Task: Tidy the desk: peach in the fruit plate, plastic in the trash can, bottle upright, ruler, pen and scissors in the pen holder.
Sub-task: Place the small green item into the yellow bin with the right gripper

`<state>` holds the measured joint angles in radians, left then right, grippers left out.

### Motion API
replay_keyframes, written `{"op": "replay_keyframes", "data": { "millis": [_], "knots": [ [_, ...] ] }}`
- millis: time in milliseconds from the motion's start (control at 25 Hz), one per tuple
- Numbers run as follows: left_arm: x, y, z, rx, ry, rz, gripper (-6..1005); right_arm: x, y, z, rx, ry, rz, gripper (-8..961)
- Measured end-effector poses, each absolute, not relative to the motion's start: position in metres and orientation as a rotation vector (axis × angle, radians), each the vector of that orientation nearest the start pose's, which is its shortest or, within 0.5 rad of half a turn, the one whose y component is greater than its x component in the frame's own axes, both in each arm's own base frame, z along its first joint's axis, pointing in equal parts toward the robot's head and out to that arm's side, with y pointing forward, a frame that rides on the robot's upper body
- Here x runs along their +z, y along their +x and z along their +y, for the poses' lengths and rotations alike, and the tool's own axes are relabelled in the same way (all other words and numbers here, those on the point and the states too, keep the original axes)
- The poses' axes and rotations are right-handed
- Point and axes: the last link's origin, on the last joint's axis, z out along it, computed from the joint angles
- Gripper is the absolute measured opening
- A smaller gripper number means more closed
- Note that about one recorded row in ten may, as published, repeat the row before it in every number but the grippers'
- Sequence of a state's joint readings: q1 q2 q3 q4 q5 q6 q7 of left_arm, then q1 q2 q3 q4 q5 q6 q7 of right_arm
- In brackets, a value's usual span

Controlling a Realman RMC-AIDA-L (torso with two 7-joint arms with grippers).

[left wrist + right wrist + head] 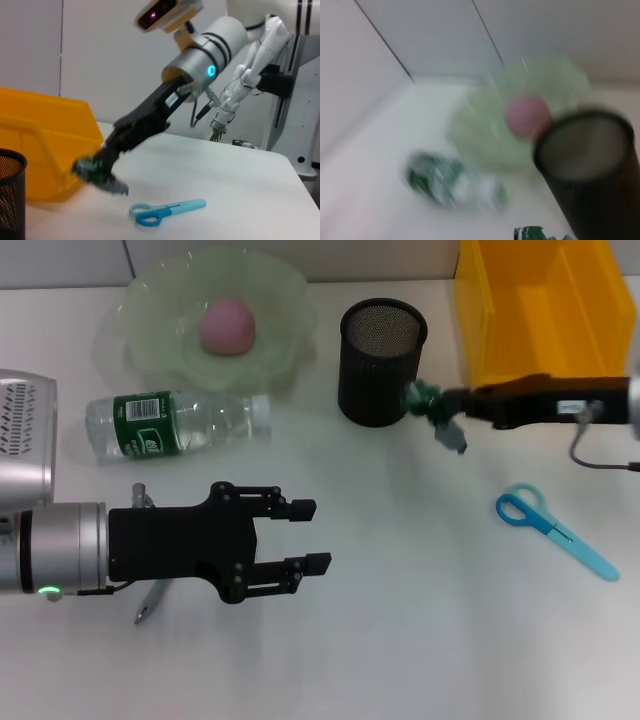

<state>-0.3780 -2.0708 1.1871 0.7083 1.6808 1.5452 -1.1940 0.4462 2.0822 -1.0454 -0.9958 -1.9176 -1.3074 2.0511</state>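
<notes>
Two grippers show from the head camera. The left gripper (305, 535) hovers at about 7 o'clock over the desk (400, 640) with its fingers spread apart and nothing between them. The right gripper (432, 410) reaches in from 3 o'clock, its fingers clamped on a crumpled green and grey plastic scrap (440, 415) just beside the pen holder's (381, 360) wall, near its 4 o'clock side.

One peach (227, 325) sits in the one pale green fruit plate (165, 310) at 11 o'clock. One bottle (175, 423) lies on its side just below the plate, cap pointing toward the middle. One pair of blue scissors (555, 530) lies flat at 4 o'clock, well apart from the holder. One pen (150, 600) peeks out from under the left gripper (mostly hidden by it). One yellow bin (545, 310) stands at 1 o'clock, just beside the holder.

Only the left wrist camera shows the right arm from the side, with the scrap hanging off the desk surface, in front of the yellow bin and above the scissors; it sees neither plate nor bottle. Peach, plate, bottle and holder all appear in the right wrist camera, smeared, plus a sliver of the green plastic at the frame's edge, but not the scissors or the pen.
</notes>
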Motion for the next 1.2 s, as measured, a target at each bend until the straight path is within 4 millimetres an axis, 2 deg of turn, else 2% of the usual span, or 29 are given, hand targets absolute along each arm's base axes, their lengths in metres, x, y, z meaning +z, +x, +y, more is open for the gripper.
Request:
{"op": "replay_keyframes", "data": {
  "millis": [40, 120, 160, 200, 280, 360, 400, 440, 680, 840, 1200],
  "knots": [
    [-0.040, -0.250, 0.282, -0.747, -2.926, -0.298, 590, 0.018, 0.239, 0.347, 0.709, -2.505, 1.020, 4],
    [-0.041, -0.250, 0.282, -0.748, -2.926, -0.301, 590, 0.021, 0.243, 0.341, 0.767, -2.492, 0.985, 6],
    [-0.042, -0.250, 0.282, -0.750, -2.927, -0.304, 590, 0.027, 0.249, 0.328, 0.897, -2.455, 0.890, 7],
    [-0.042, -0.250, 0.282, -0.750, -2.927, -0.304, 590, 0.027, 0.249, 0.328, 0.897, -2.455, 0.890, 8],
    [-0.042, -0.250, 0.282, -0.747, -2.924, -0.306, 590, 0.035, 0.255, 0.318, 1.022, -2.388, 0.808, 10],
    [-0.042, -0.251, 0.283, -0.742, -2.920, -0.307, 590, 0.047, 0.269, 0.309, 1.174, -2.237, 0.747, 12],
    [-0.042, -0.251, 0.283, -0.742, -2.920, -0.307, 590, 0.047, 0.269, 0.309, 1.174, -2.237, 0.747, 13],
    [-0.042, -0.251, 0.283, -0.742, -2.919, -0.307, 590, 0.055, 0.279, 0.305, 1.221, -2.154, 0.739, 14],
    [-0.042, -0.251, 0.284, -0.743, -2.918, -0.307, 590, 0.074, 0.298, 0.302, 1.263, -1.982, 0.715, 20],
    [-0.043, -0.251, 0.283, -0.744, -2.918, -0.311, 590, 0.087, 0.315, 0.310, 1.246, -1.839, 0.767, 24],
    [-0.043, -0.252, 0.283, -0.748, -2.915, -0.322, 591, 0.089, 0.330, 0.331, 1.141, -1.723, 0.862, 33]
  ]
}}
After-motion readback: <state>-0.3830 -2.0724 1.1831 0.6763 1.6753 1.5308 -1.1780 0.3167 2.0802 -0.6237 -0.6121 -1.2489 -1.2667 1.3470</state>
